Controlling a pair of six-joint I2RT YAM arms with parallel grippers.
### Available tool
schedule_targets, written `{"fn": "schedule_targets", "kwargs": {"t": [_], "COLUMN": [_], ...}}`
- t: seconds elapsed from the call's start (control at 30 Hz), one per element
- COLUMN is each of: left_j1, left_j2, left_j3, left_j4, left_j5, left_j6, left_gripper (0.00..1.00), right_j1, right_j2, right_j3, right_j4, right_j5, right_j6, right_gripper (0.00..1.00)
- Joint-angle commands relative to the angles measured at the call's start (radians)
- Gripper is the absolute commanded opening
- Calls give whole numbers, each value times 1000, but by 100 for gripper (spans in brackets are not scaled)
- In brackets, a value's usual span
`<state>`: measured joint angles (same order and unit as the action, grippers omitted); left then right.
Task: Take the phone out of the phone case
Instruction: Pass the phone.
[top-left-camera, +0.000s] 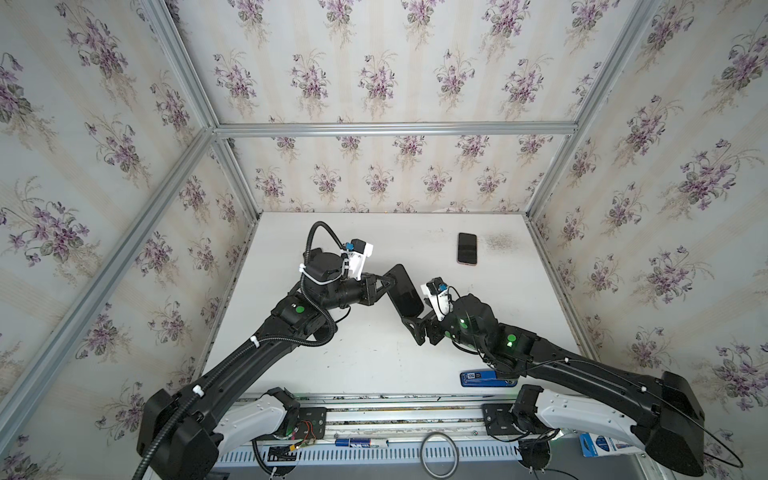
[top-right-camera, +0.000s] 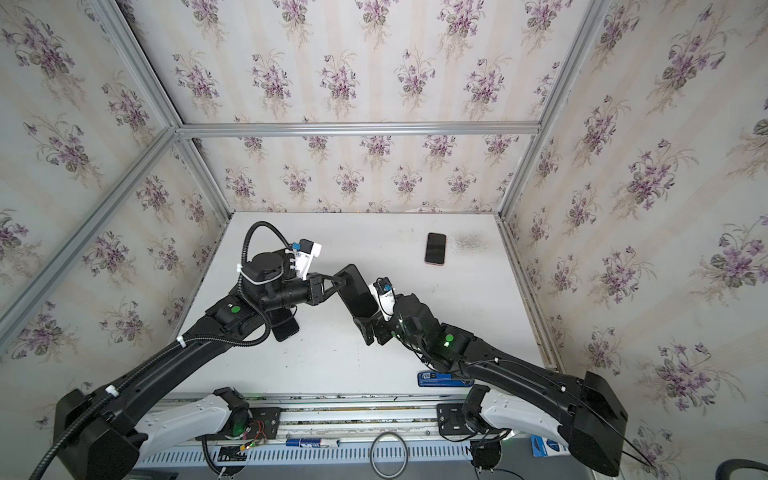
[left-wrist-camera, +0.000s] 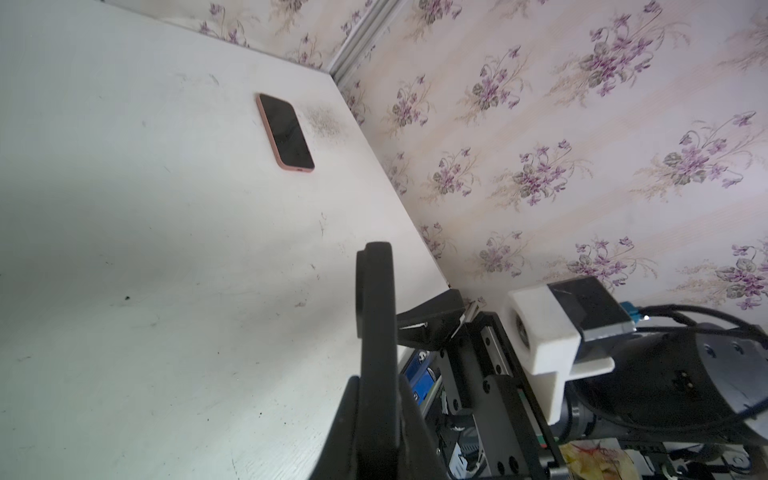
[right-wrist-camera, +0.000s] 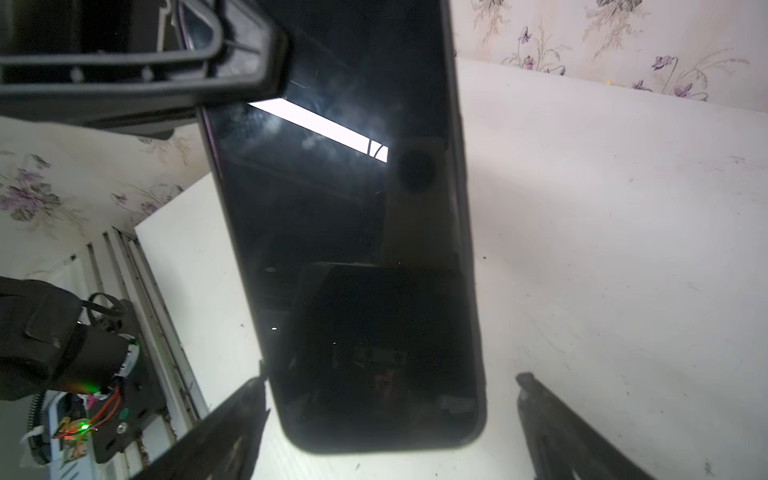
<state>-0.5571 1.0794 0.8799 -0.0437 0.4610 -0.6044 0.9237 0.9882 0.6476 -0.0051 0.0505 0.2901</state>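
Right wrist view puts the right pincer (right-wrist-camera: 392, 382) nearest: its two dark fingers (right-wrist-camera: 245, 411) stand wide apart, one on each side of the near end of the glossy black slab phone (right-wrist-camera: 340, 249); one finger is at the phone's edge, perhaps touching, and the opposite one is clearly apart from it; so this pincer holds nothing. At the far end of the phone the left pincer (right-wrist-camera: 270, 79) is pressed together on a corner; in the left wrist view its fingers (left-wrist-camera: 347, 436) are clamped on the thin black phone case (left-wrist-camera: 376, 316), seen edge-on. In both top views the phone hangs tilted in the air between the two pincers, above the middle of the white worktop (top-left-camera: 374, 365). Farther out, a second phone with a pink rim (top-left-camera: 467, 248) lies flat, screen up, near the far right corner of the worktop, well apart from both arms.

Of the task I judge that only the preparing is done: the cased phone is lifted and one end is secured; a dark rim runs around the screen, so the phone seems to sit fully in its case; no corner looks peeled. All the separating is left: the right pincer must grip the free end; then the case must be bent or pushed off the phone.
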Motion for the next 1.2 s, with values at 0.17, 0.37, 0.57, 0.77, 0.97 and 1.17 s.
{"fn": "schedule_targets", "kwargs": {"t": [0.17,0.37,0.57,0.77,0.97,1.17], "left_j1": [14,23,26,29,57,119], "left_j2": [-136,-201,-247,-274,-280,-236], "left_j3": [50,111,114,83,67,37], "left_j4": [74,139,274,404,515,698], "left_j5": [-194,-220,-248,-231,-171,-86], "left_j6": [34,37,-13,-82,-202,-366], "left_gripper": [0,0,0,0,0,0], "right_j1": [2,3,3,-1,-73,-224], "right_j2": [-145,-188,-148,-37,55,91], "right_j3": [30,57,62,135,201,156], "right_j4": [41,40,153,298,413,708], "right_j5": [-101,-179,-293,-454,-557,-671], "right_j6": [57,115,187,238,310,530], "right_gripper": [99,100,99,98,91,83]}}
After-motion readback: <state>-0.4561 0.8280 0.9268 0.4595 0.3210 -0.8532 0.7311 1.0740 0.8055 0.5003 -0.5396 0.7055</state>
